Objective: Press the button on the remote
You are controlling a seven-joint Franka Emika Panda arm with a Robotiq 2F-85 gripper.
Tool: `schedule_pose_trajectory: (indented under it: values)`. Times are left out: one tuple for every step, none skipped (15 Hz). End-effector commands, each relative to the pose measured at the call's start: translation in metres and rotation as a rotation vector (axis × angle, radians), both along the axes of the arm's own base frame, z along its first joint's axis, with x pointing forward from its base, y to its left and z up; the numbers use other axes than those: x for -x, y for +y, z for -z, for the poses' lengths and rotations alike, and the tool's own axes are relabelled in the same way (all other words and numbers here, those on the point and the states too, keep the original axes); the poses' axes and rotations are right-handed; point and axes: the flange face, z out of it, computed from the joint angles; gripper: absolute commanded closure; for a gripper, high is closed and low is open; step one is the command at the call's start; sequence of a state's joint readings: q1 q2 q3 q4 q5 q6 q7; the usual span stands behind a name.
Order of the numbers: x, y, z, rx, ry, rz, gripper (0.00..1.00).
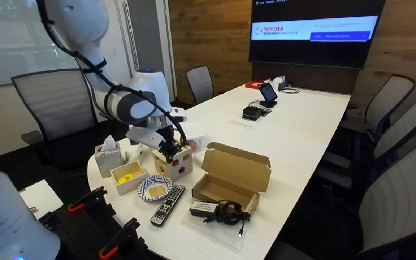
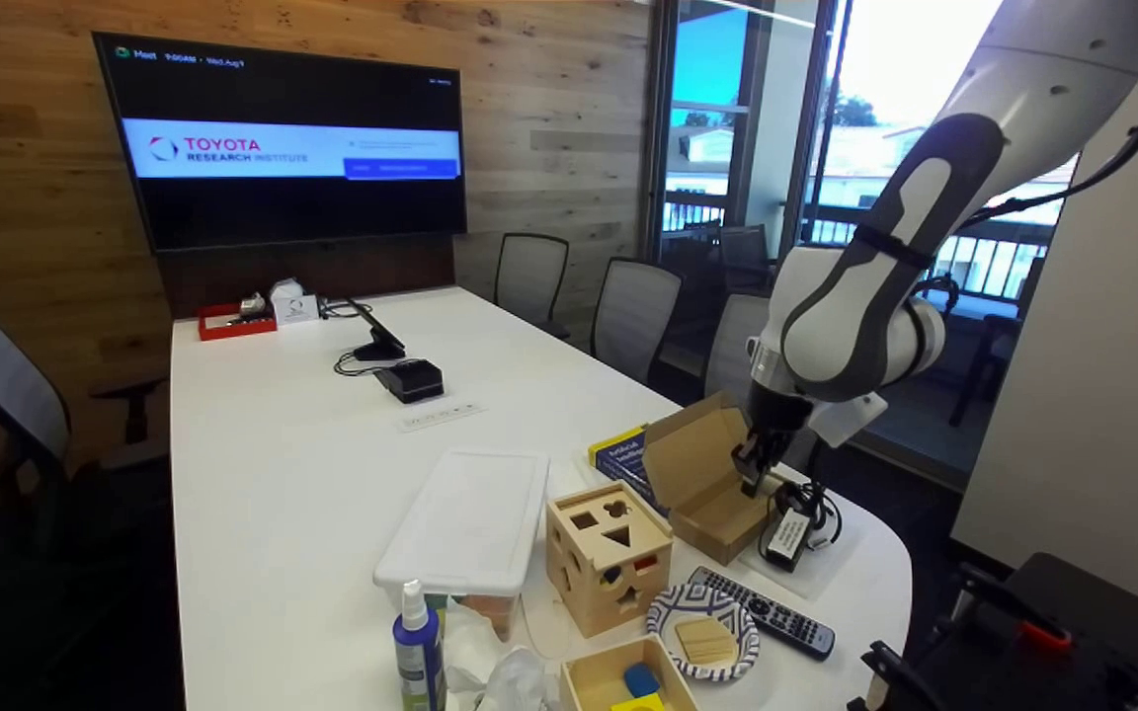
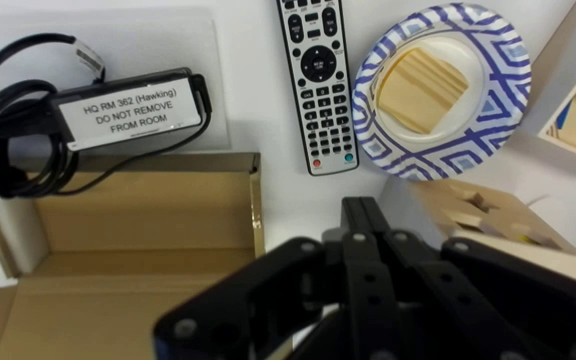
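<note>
Above tbl [image 1: 302, 119], end effector [image 3: 361, 205] hangs fully closed, w/ remote [image 3: 319, 90] lying btwn bowl [image 3: 507, 97] & pwr brick [image 3: 128, 112].

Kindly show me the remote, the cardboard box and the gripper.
Remote [image 3: 324, 102]: wrist view, amid its number keys.
Cardboard box [image 1: 237, 168]: an exterior view, open lid.
Gripper [image 3: 362, 212]: wrist view, between its closed fingertips.

A long white table [image 1: 284, 130] is flanked by mesh-backed chairs [image 1: 390, 103]; a screen [image 2: 283, 148] is set against a wood-panelled wall [image 2: 554, 109], and daylight is admitted through tall windows [image 2: 712, 168], beyond which a railing [image 2: 996, 267] is seen.
</note>
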State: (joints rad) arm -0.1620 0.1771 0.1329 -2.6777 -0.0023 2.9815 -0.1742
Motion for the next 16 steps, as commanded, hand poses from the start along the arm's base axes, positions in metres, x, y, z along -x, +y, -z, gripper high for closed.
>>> schedule_pose_trajectory:
  values:
    - [0.013, 0.008, -0.068, -0.005, 0.001, -0.023, 1.00]
    - [0.013, 0.009, -0.088, -0.017, 0.006, -0.029, 1.00]
    - [0.015, 0.009, -0.107, -0.026, 0.012, -0.035, 1.00]
    - [0.018, 0.008, -0.124, -0.030, 0.022, -0.040, 1.00]
    - [0.019, 0.006, -0.139, -0.032, 0.025, -0.038, 1.00]
    - [0.020, 0.005, -0.153, -0.036, 0.029, -0.038, 0.74]
    - [0.022, 0.003, -0.165, -0.041, 0.033, -0.039, 0.72]
    - [0.025, 0.001, -0.176, -0.046, 0.036, -0.036, 0.66]
    - [0.027, -0.001, -0.185, -0.052, 0.038, -0.034, 0.60]
    - [0.028, -0.002, -0.192, -0.057, 0.041, -0.033, 0.51]
    - [0.030, -0.003, -0.198, -0.061, 0.044, -0.033, 0.45]
    - [0.031, -0.004, -0.202, -0.065, 0.047, -0.029, 0.36]
    - [0.032, -0.005, -0.206, -0.069, 0.049, -0.029, 0.29]
    - [0.032, -0.005, -0.208, -0.075, 0.049, -0.031, 0.21]
    - [0.033, -0.005, -0.209, -0.076, 0.051, -0.030, 0.14]
    - [0.033, -0.005, -0.210, -0.079, 0.052, -0.033, 0.07]
